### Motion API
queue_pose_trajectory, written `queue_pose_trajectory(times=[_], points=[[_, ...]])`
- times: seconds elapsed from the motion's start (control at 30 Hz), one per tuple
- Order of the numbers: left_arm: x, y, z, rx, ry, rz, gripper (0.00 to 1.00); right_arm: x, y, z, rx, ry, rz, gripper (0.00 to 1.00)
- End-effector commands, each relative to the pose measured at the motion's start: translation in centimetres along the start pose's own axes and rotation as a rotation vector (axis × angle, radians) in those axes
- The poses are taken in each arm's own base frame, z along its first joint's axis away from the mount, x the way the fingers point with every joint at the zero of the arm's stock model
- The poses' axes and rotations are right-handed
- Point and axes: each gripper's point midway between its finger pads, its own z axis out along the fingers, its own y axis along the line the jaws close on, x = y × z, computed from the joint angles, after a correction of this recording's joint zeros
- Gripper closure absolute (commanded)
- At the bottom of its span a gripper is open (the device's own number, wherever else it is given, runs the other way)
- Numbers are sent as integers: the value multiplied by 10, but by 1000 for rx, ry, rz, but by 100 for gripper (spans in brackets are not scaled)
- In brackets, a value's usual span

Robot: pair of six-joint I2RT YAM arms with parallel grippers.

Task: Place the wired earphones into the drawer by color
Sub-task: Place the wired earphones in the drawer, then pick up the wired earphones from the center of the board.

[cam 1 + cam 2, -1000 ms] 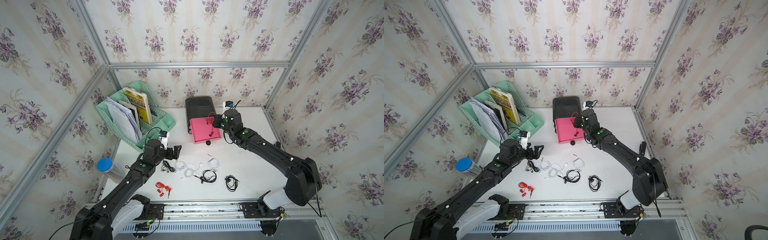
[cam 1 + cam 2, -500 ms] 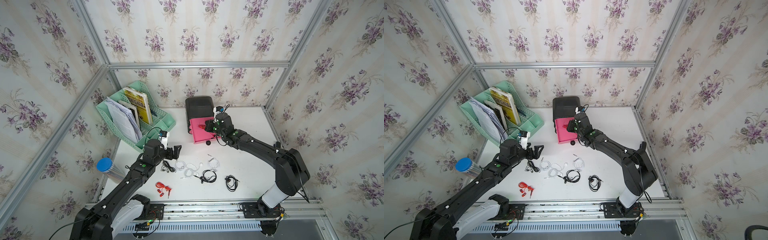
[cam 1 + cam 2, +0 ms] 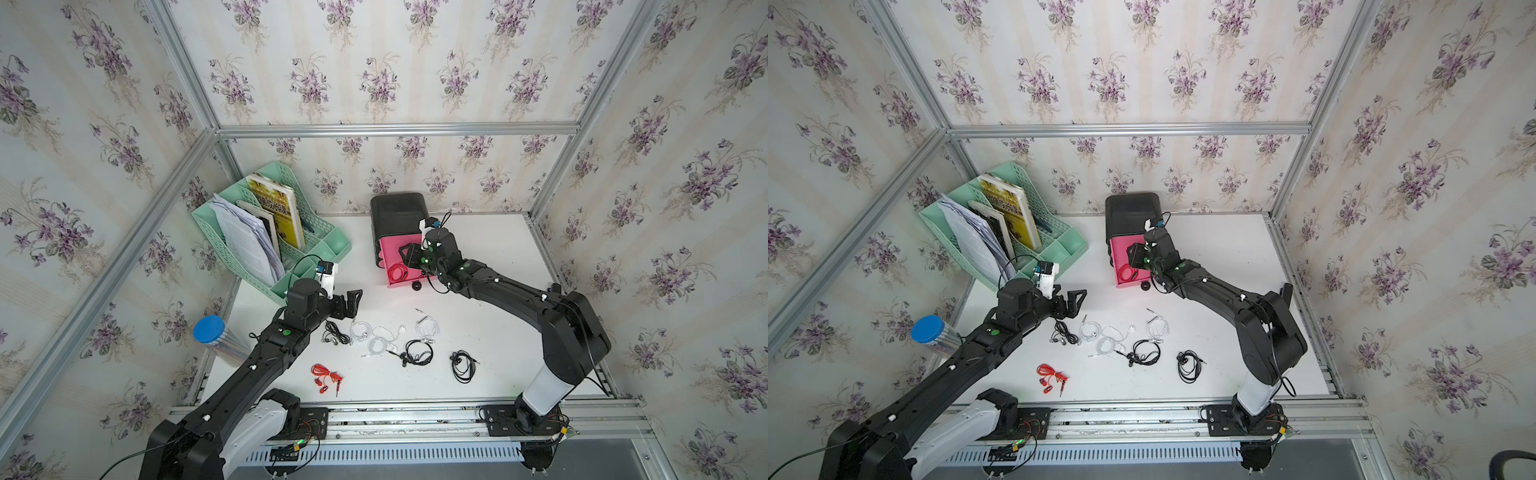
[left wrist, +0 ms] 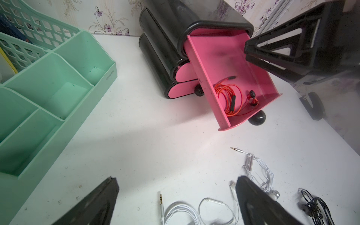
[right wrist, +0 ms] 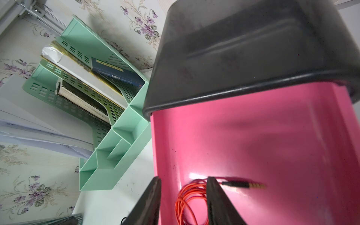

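Looks like drop-off: red earphones (image 4: 231, 99) lie coiled in the open pink drawer (image 4: 202, 93), right gripper (image 5: 184, 178) parted just above them, left gripper (image 4: 176, 178) spread wide by the white earphones (image 3: 374, 334), so next it probably lifts clear and fetches another set.

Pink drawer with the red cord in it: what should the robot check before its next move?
1. The red earphones lie inside the pink drawer: ok.
2. The right pincer is open above the cord, not gripping it: ok.
3. The left pincer is open and empty: ok.
4. The second red earphones lie alone on the table, free to pick: ok.
5. The lower drawers are open for the white earphones and black earphones: not ok, both shut.
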Motion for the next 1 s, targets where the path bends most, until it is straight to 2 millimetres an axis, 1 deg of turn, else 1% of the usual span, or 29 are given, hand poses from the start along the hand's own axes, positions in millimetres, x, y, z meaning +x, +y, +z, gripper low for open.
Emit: queue_pose_trajectory(times=[0.0, 0.13, 0.23, 0.37, 0.5, 0.6, 0.7, 0.8, 0.97], points=[[-3, 2, -1, -11, -14, 12, 1, -6, 6, -10, -15, -10, -13, 54], [-5, 2, -4, -21, -19, 10, 1, -7, 4, -25, -3, -22, -34, 51], [-5, 9, -11, -71, -2, -21, 1, -7, 0, -40, 15, -34, -62, 48], [8, 20, -29, -165, 96, -129, 1, -3, -11, -60, 60, -43, -125, 46], [32, 29, -51, -259, 222, -251, 1, 4, -30, -80, 120, -72, -190, 46], [57, 35, -66, -326, 317, -352, 1, 11, -48, -91, 184, -85, -230, 46], [84, 39, -79, -397, 405, -481, 1, 16, -62, -100, 232, -97, -258, 46], [106, 38, -88, -440, 481, -593, 1, 19, -71, -105, 256, -109, -261, 46], [129, 39, -98, -514, 546, -709, 1, 23, -80, -107, 270, -117, -252, 46]])
